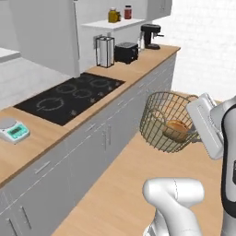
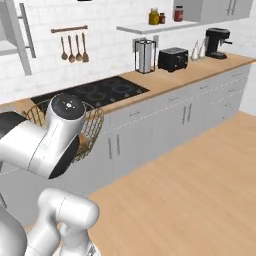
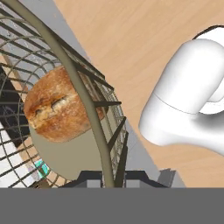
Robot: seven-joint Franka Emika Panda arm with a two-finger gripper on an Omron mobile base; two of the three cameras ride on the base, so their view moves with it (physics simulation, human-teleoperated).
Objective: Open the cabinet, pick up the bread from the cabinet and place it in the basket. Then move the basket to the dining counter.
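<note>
Here the tool (image 3: pixel 107 177) grips the basket (image 1: pixel 162 120) rim — fingertips mostly hidden.

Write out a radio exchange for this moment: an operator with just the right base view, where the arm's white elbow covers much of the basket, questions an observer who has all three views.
Operator: Is the bread inside the basket?
Observer: Yes. In the hand view the bread lies on the floor of the basket.
Operator: How is the basket held?
Observer: The gripper is shut on the basket's rim wire, seen in the hand view.
Operator: Is it resting on anything?
Observer: No. In the left base view it hangs in the air beside the counter, over the wooden floor.
</note>
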